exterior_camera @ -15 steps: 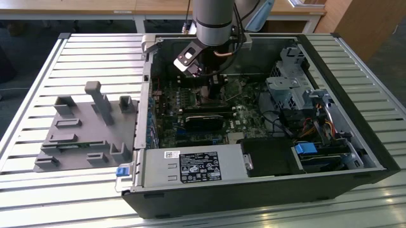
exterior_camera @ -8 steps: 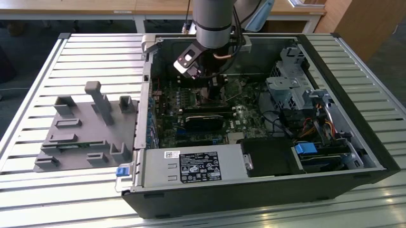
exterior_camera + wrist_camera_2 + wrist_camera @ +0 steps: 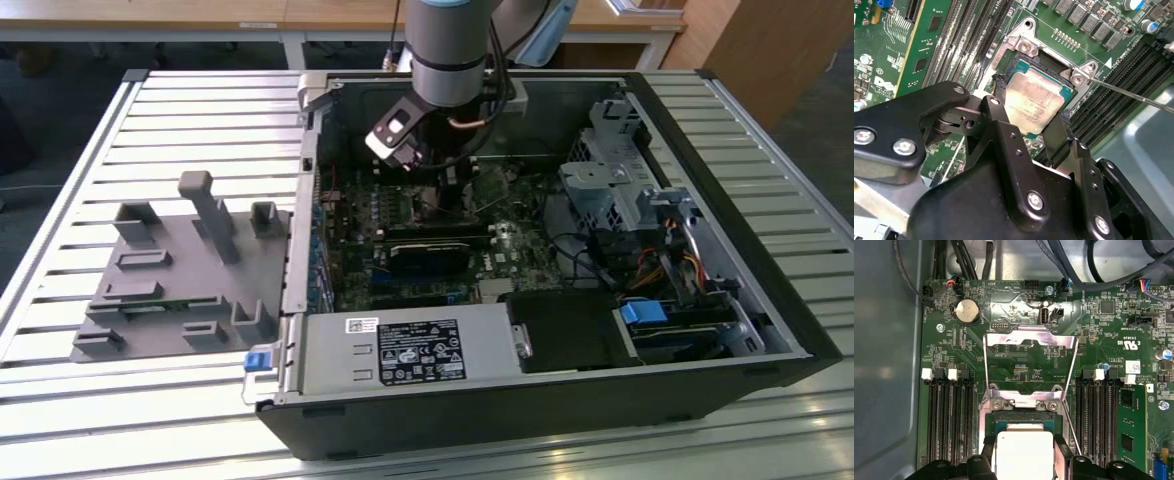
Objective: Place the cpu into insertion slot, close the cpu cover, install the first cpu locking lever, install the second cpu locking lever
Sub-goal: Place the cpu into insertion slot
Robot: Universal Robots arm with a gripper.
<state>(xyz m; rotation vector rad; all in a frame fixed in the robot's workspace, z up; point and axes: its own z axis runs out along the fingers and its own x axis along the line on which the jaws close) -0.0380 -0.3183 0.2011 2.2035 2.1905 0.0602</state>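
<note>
Your claw (image 3: 1032,100) is mostly open around the cpu (image 3: 1036,107), with one finger at each of two opposite edges. In both wrist views the chip lies over the open socket (image 3: 1051,59) on the green board (image 3: 1019,372). Whether it is fully seated or just above is hard to tell from here. The cpu cover (image 3: 999,337) stands swung open, clear of the chip, and a thin lever (image 3: 1134,95) lies loose beside the socket. In the exterior view, the arm (image 3: 451,50) reaches down from the upper middle of the frame into the open computer case (image 3: 534,400) on the slatted desk (image 3: 134,400).
</note>
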